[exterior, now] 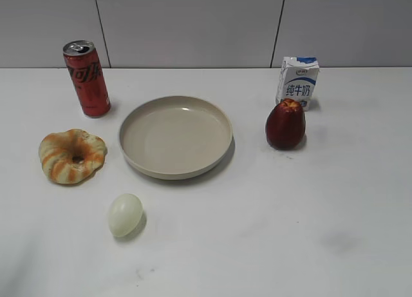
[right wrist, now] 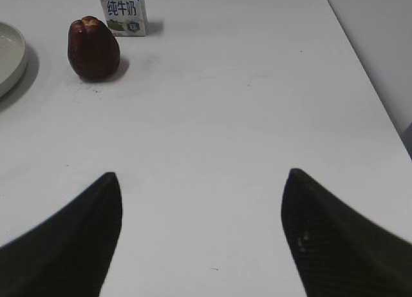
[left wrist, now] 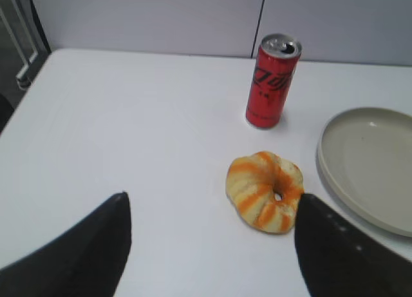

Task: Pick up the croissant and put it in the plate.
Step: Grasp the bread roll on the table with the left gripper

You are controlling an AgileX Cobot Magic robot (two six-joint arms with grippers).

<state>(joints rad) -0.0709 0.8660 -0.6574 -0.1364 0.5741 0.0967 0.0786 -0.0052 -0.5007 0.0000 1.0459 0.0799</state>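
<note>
From the exterior camera I see neither arm, so I go by the wrist views. The croissant (exterior: 72, 156) lies flat on the white table (exterior: 270, 232), left of the plate (exterior: 175, 136) and apart from it, with a strip of bare table between. The plate holds nothing. A red can (exterior: 87, 78) stands upright behind the croissant, and a pale egg (exterior: 125, 214) lies in front of the plate, nearer the camera.

On my left wrist view the left gripper (left wrist: 212, 245) is spread wide with nothing between its fingers (left wrist: 84, 245); only their dark tips show, cut off by the lower edge. The croissant (left wrist: 264, 191) sits ahead of it, close beside the right-hand finger, though I cannot tell if they touch. The plate (left wrist: 367, 168) is cut off at the right edge there.

On my right wrist view the right gripper (right wrist: 203, 245) is likewise released and grasping nothing, its fingers (right wrist: 335, 239) cropped at the bottom. Far ahead sit a dark red fruit (right wrist: 94, 47) and a milk carton (right wrist: 122, 11) whose top is cut off; only a sliver of plate rim (right wrist: 13, 58) shows at the left
</note>
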